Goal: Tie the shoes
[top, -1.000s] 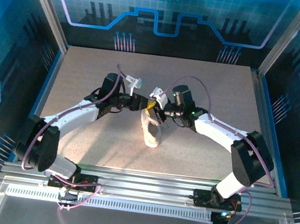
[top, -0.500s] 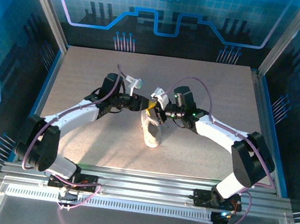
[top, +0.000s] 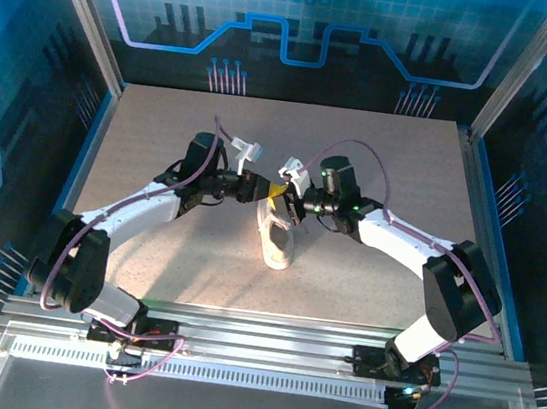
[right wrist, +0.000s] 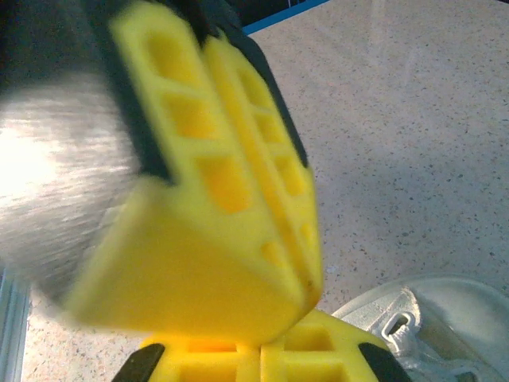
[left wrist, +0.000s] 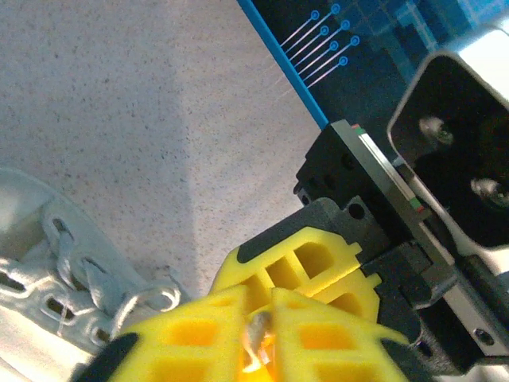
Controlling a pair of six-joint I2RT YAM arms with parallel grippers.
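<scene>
The white shoe lies mid-table, toe toward me. Both grippers meet fingertip to fingertip above its far, laced end. My left gripper is shut; in the left wrist view its yellow fingers pinch a bit of white lace, with the shoe's eyelets and laces at lower left. My right gripper is shut, its jaws pressed together with nothing visible between them. The left gripper's fingers hang right in front of it, and the shoe's edge shows at lower right.
The speckled table lies open on all sides of the shoe. Blue enclosure walls and a metal frame bound it. The aluminium rail with the arm bases runs along the near edge.
My left gripper's jaws have closed on the lace. Both arms have barely shifted above the shoe, and the shoe lies where it was.
</scene>
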